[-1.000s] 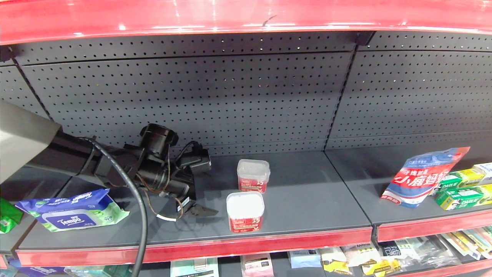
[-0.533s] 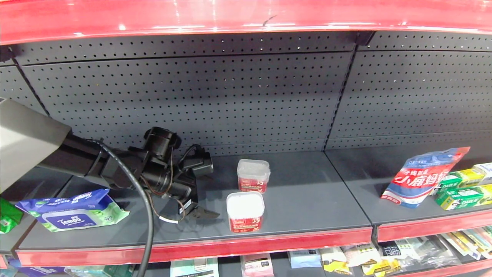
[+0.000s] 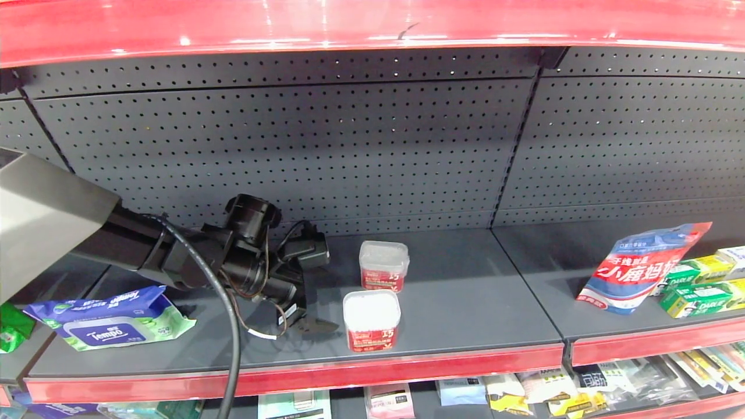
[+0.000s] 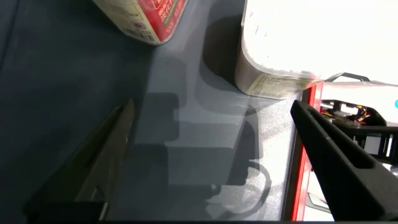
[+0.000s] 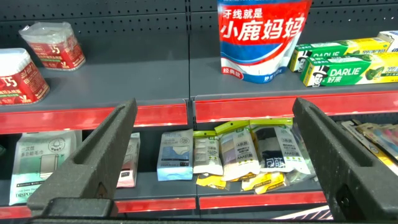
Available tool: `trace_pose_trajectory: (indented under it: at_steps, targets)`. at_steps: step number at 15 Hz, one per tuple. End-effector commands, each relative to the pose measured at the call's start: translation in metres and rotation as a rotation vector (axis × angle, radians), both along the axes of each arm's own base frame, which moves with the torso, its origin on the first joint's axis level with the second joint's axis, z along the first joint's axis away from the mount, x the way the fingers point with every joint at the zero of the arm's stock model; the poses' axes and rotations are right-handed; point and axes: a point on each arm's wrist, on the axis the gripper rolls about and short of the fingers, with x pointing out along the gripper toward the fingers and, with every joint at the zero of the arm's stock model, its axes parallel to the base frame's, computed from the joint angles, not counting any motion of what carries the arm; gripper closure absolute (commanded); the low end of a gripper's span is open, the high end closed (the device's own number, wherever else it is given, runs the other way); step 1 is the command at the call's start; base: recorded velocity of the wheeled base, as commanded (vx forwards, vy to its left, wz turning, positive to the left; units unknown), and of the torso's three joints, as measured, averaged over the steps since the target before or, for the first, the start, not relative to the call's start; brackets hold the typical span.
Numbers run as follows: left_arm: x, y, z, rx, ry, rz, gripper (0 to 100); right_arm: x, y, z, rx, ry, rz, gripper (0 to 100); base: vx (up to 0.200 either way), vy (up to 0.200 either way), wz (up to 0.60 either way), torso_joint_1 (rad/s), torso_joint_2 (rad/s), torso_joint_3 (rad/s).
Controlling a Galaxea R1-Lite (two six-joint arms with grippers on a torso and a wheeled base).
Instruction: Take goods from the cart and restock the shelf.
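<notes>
Left claw [image 3: 313,323], released, sits low over grey shelf [image 3: 465,291] beside front tub [image 3: 371,319]; right claw [image 5: 214,102] released; pegboard [image 3: 349,145] behind.

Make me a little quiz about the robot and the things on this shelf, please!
1. True or false: the left gripper is open and holds nothing.
2. How many red-labelled tubs stand on the grey shelf? A one, B two, C four.
3. Fill in: the blue wipes pack lies to the robot's ___ of the tubs.
Key: 1 true. 2 B, a front tub and a back tub. 3 left.
</notes>
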Motion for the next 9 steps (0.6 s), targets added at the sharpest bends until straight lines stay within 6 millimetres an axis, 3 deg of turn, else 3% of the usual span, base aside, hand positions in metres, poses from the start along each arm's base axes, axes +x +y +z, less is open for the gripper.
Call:
trace_pose_trajectory:
  at_steps: [1, 9]
  targets:
    - [-0.0006, -0.0027, -0.0012, 0.0, 0.005, -0.006, 0, 0.0001, 0.0, 0.0, -0.001, 0.001, 0.001, 0, 0.0, 0.0, 0.0, 0.0, 0.0, 0.0]
    - [-0.0002, -0.0034, -0.0018, 0.001, 0.004, -0.008, 0, 0.0001, 0.0, 0.0, -0.001, 0.001, 0.001, 0, 0.0, 0.0, 0.0, 0.0, 0.0, 0.0]
